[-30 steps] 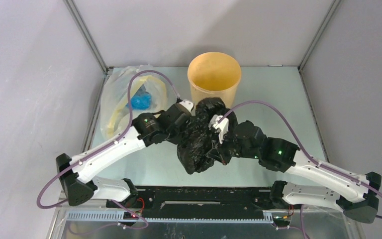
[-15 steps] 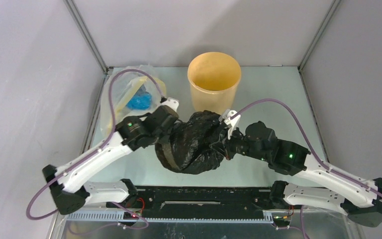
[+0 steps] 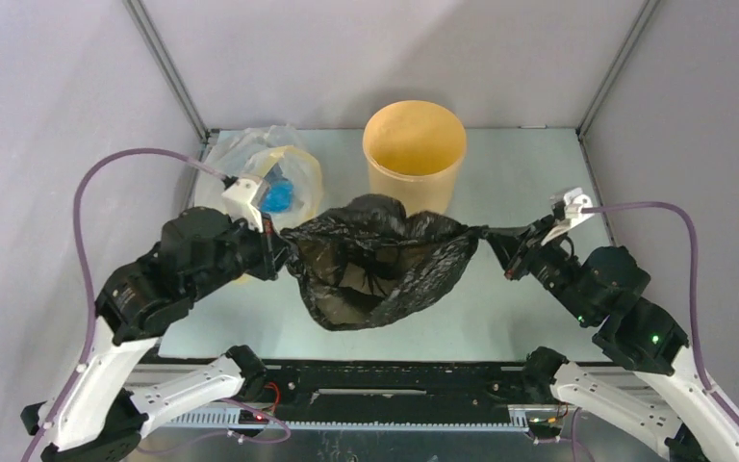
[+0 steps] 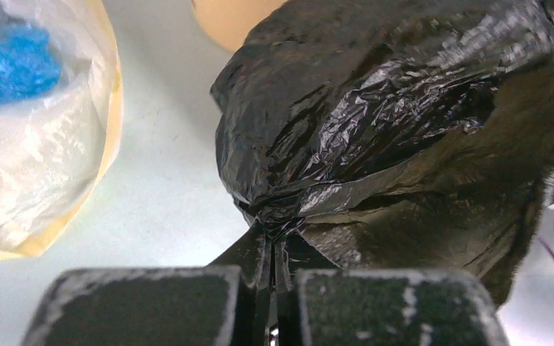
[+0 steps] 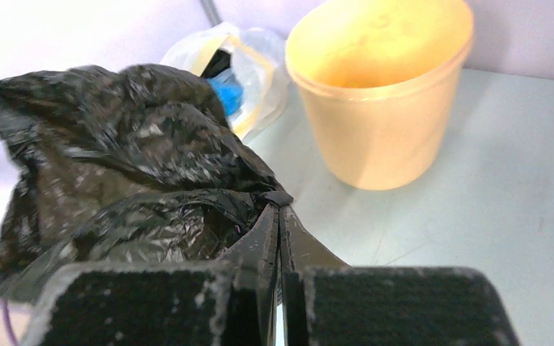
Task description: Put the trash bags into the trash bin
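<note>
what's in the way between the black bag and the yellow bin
Nothing visible. The black bag hangs between the left gripper and right gripper, just before the bin; the clear bag lies off left.

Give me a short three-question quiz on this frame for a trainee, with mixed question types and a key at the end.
1. True or false: the black bag is already inside the yellow bucket.
2. In the overhead view, what lies to the left of the yellow bucket? A. a clear bag with a blue lump inside; B. a cardboard box; C. a metal can.
3. Fill the gap: the left claw and the right claw are each ____ on an edge of the black bag, holding it spread between them.

Key: 1 false, it hangs in front of the bucket; 2 A; 3 shut.
</note>
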{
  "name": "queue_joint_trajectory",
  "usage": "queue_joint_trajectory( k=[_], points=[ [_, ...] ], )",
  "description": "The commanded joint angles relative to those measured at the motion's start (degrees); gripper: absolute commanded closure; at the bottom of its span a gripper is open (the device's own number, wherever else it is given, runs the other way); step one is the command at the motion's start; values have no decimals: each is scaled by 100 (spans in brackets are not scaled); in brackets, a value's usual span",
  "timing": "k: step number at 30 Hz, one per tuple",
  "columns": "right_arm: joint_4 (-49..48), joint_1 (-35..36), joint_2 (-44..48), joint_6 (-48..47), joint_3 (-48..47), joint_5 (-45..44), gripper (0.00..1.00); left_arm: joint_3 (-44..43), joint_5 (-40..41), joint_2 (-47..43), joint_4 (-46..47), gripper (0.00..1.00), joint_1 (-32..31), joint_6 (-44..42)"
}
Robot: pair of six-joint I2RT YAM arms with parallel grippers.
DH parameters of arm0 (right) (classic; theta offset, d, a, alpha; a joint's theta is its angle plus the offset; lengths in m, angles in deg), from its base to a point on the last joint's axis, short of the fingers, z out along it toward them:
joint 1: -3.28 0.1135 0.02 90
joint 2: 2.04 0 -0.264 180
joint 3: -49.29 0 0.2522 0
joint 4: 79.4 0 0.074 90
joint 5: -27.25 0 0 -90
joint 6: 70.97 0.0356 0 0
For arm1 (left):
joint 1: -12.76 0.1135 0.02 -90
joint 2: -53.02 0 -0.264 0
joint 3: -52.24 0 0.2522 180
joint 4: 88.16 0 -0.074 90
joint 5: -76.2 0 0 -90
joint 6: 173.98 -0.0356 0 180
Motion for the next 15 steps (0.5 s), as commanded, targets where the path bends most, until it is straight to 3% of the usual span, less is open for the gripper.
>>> queue_joint_trajectory(
  k=[1, 8, 15],
  points=[
    [-21, -544, -219, 232, -364, -210, 100, -661, -82, 122, 241, 100, 102, -107],
    [-819, -1063, -695, 122, -935, 19, 100, -1543, -209, 585, 1216, 100, 106, -233],
    [-1569, -1303, -1264, -4, -1623, -25, 100, -2598, 116, 1420, 1506, 100, 118, -277]
  ],
)
